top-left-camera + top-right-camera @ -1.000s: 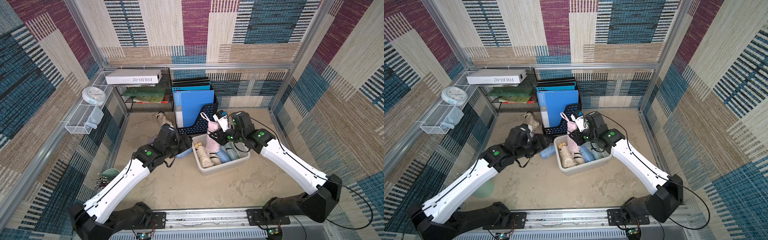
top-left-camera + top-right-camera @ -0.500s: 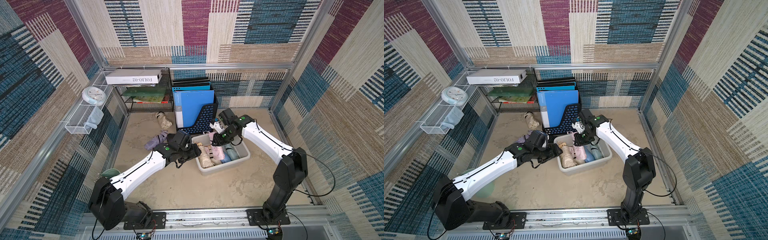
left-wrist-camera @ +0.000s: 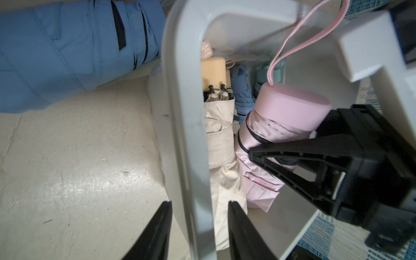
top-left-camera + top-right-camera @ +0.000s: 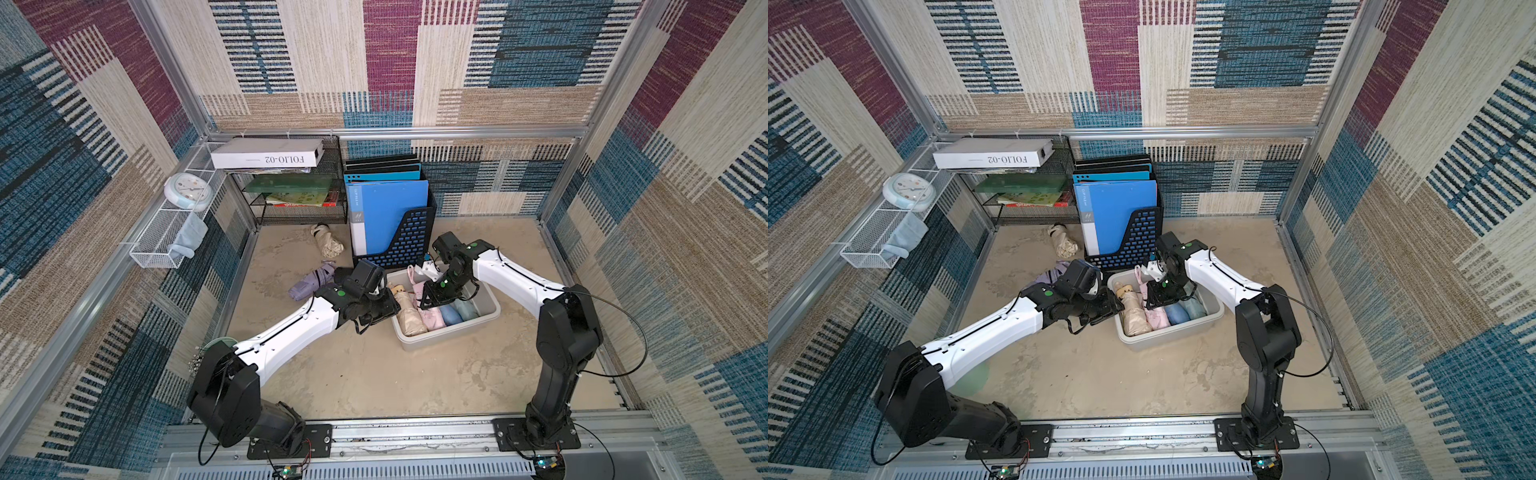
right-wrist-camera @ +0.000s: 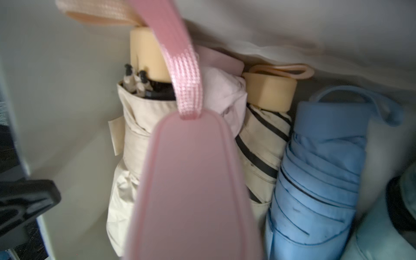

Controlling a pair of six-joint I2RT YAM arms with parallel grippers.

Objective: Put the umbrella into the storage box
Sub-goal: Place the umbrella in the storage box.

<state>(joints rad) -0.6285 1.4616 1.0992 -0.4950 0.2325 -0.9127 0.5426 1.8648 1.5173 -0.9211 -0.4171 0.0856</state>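
The storage box [image 4: 451,332] [image 4: 1173,334] is a grey-white tub on the floor, with cream [image 4: 409,320], blue [image 4: 451,313] and pale teal folded umbrellas lying in it. My right gripper [image 4: 428,301] [image 4: 1152,301] is shut on a pink umbrella [image 3: 281,117]. The umbrella tilts down into the box between the cream and blue ones, and its handle [image 5: 191,180] fills the right wrist view. My left gripper [image 3: 199,209] [image 4: 391,306] is open, with its jaws astride the box's left wall [image 3: 186,135]. A gap shows on the inner side.
A blue umbrella [image 3: 67,56] lies on the floor just outside the box. A lilac umbrella [image 4: 309,282] and a beige umbrella [image 4: 328,245] lie further left. A black file holder [image 4: 409,243] stands right behind the box. A wire shelf [image 4: 299,208] and a mesh basket [image 4: 162,245] are at back left.
My left gripper has moved right, from the blue umbrella to the box's left wall, and its jaws have narrowed. My right gripper has lowered the pink umbrella into the box.
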